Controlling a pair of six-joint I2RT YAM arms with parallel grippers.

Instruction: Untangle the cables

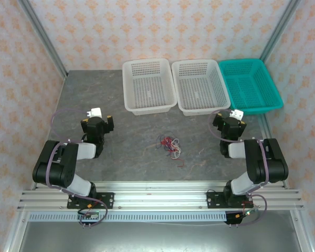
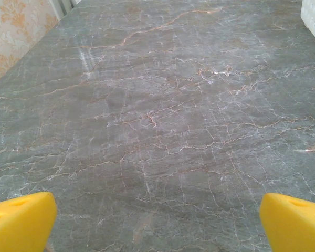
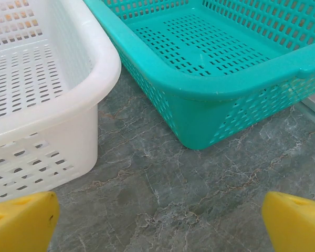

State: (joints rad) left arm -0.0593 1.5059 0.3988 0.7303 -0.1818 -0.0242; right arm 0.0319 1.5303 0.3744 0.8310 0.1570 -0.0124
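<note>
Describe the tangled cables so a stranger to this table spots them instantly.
On the grey marble table, find the two white baskets at the far edge. In front of the gap between them lie the cables: a small curly knot of thin red, dark and pale wires.

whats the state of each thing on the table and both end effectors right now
cables, tangled in one clump, lying loose on the table
left white basket, upright, empty
middle white basket, upright, empty
teal basket, upright, empty
left end effector, open, holding nothing
right end effector, open, holding nothing
</note>
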